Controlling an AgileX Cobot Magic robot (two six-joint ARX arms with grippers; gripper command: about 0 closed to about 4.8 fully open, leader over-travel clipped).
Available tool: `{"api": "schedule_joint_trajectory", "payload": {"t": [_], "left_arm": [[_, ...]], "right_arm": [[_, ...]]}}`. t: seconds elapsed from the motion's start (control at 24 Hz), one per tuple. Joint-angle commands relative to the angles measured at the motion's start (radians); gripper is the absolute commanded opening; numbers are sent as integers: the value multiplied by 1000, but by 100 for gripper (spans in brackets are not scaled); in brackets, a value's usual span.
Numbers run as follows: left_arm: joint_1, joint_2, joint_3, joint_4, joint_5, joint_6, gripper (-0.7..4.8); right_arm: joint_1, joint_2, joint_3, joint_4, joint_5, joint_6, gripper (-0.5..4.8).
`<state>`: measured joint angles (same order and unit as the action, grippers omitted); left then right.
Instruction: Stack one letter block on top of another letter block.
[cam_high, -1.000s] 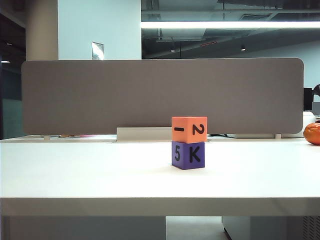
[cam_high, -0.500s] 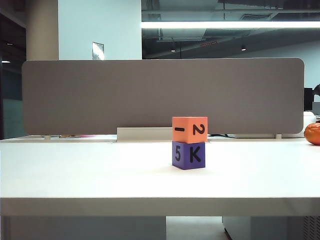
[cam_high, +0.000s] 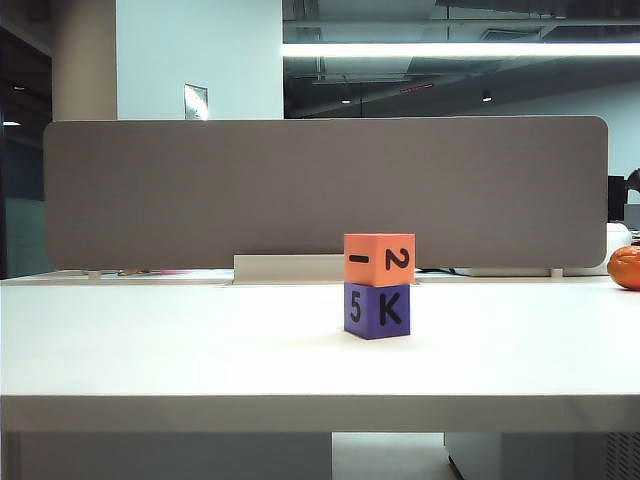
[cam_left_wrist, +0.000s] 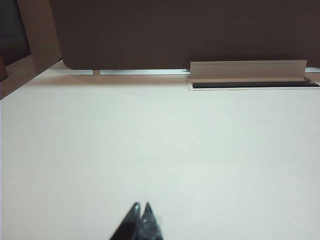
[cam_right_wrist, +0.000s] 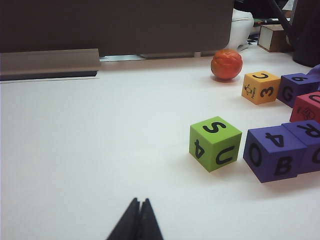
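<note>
On the white worktop (cam_high: 180, 350), a little right of the middle in the exterior view, the orange block (cam_high: 379, 259) sits on top of the purple block (cam_high: 377, 310). The orange block shows a dash and a "2", the purple one a "5" and a "K". Their edges are almost in line. No arm is seen in this view.

Behind the blocks a long grey partition (cam_high: 320, 190) stands along the far edge of the worktop, with a pale cable flap (cam_high: 285, 268) at its foot. Above it the room is dark, with one bright ceiling lamp (cam_high: 460, 49) and a white column (cam_high: 200, 60). An orange ball (cam_high: 626, 267) lies at the right edge.

The left gripper (cam_left_wrist: 141, 212) hangs well above bare worktop, its jaws closed and empty. The right gripper (cam_right_wrist: 139, 207) is also over the worktop, jaws closed and empty. Beyond it lie a green block (cam_right_wrist: 215, 143), a yellow block (cam_right_wrist: 260, 87) and several purple blocks (cam_right_wrist: 277, 152) and a red one close together. None of these touches the gripper.
</note>
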<state>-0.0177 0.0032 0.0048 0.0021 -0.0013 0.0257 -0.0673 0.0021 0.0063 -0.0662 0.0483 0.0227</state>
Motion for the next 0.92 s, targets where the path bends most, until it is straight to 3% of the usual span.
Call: {"api": "schedule_joint_trajectory", "payload": {"t": [0.04, 0.92], "left_arm": [[-1, 1, 3, 8, 2, 1, -6], [-1, 1, 3, 6, 2, 1, -5]], "right_arm": [[0, 0, -6, 18, -40, 6, -7], [1, 0, -6, -19, -51, 7, -6]]}}
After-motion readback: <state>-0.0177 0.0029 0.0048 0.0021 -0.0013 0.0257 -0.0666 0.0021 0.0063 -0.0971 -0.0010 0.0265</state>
